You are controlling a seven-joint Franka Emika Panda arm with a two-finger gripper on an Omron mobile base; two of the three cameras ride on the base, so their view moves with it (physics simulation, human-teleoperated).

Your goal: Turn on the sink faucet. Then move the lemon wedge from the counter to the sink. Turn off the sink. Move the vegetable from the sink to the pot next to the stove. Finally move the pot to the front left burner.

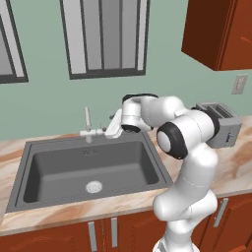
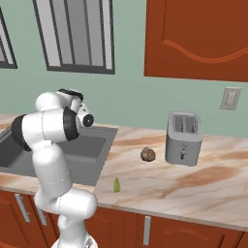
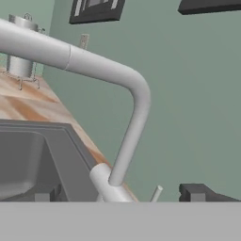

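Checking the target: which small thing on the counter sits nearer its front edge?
The lemon wedge, yellow-green, by the front edge; the brown lump sits further back, beside the toaster.

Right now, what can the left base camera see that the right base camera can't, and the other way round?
Left base view alone: the slim silver-white gooseneck faucet and the sink's round silver drain. Right base view alone: the tiny yellow-green lemon wedge near the counter's front edge and a brown roundish lump beside the toaster. Both share the dark grey rectangular sink, the marbled stone counter, the boxy silver toaster and the white arm.
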